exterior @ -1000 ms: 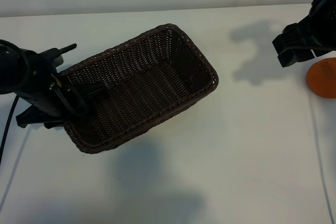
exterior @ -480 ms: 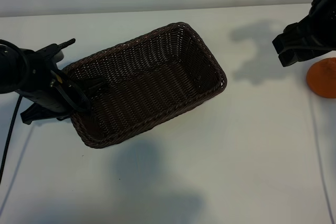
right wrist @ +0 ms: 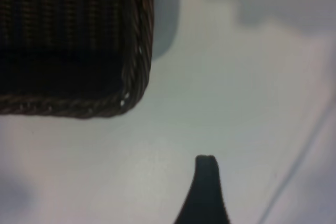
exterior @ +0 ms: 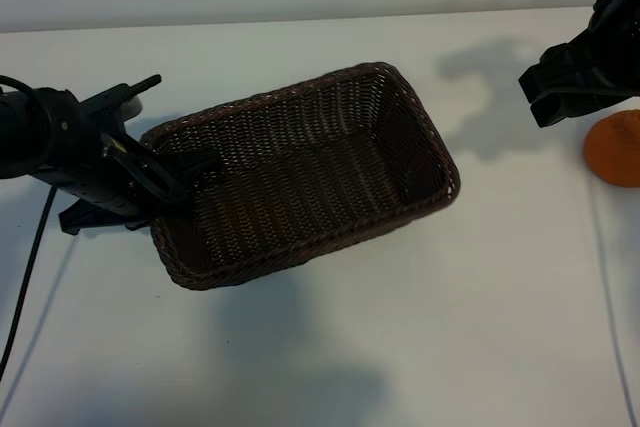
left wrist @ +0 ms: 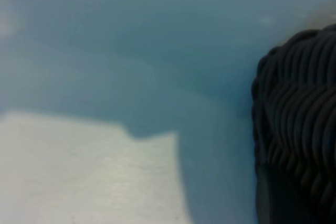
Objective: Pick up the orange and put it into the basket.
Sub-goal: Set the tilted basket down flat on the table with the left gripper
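The dark brown wicker basket (exterior: 300, 187) lies tilted on the white table, left of centre. My left gripper (exterior: 172, 179) is shut on the rim of its left short end, one finger inside and one outside. The left wrist view shows only a piece of the basket's weave (left wrist: 296, 129) against the table. The orange (exterior: 615, 149) rests on the table at the far right edge. My right gripper (exterior: 560, 87) hangs open just up and left of the orange, holding nothing. In the right wrist view one dark finger (right wrist: 206, 182) shows, with a basket (right wrist: 68, 35) corner beyond it.
A black cable (exterior: 25, 277) trails from the left arm toward the table's near edge. A thin line (exterior: 605, 277) runs along the table's right side below the orange. Bare white table lies between the basket and the orange.
My left gripper has shut on the basket's rim and moved right. The basket has slid and turned with it, its far end now nearer the orange. The right arm has stayed put.
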